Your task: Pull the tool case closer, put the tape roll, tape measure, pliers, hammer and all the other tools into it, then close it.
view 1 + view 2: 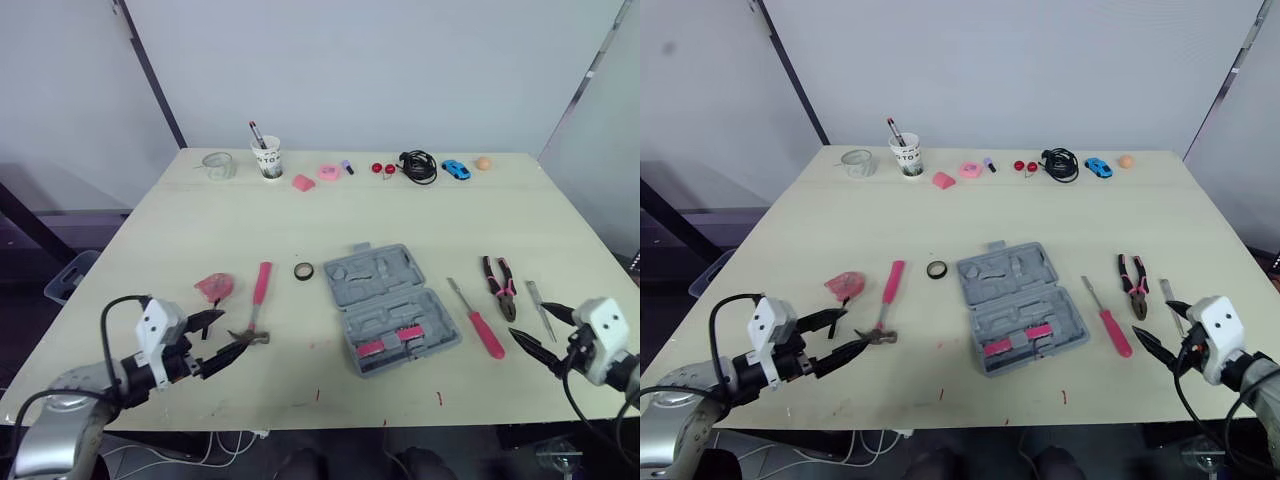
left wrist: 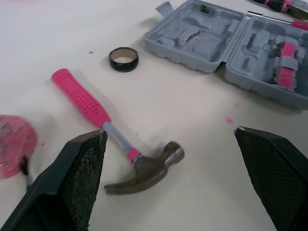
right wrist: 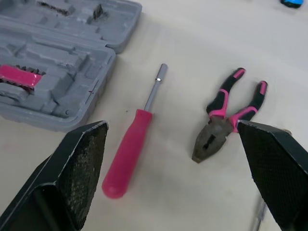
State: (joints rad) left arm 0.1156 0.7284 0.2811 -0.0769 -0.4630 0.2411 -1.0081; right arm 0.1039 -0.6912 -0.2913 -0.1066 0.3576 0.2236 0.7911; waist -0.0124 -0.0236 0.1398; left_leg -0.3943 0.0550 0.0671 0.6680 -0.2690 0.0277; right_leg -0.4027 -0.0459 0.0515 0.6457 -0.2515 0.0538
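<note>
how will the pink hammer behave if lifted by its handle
Probably head-heavy: the hammer has a metal head on a thin shaft, so it may droop head-down. The dimpled pink grip likely resists slipping. It looks rigid.

The table held one open tool case (image 1: 390, 308), one hammer (image 1: 258, 300), one tape roll (image 1: 304, 271), one tape measure (image 1: 213, 288), one screwdriver (image 1: 478, 320), one pair of pliers (image 1: 499, 285) and one slim metal tool (image 1: 540, 308) at the right. Across the upper middle of the frame were one glass jar (image 1: 219, 165), one paper cup (image 1: 267, 158), two pink pieces (image 1: 303, 182) (image 1: 329, 172), one black cable (image 1: 418, 166) and one blue toy car (image 1: 456, 169).
</note>
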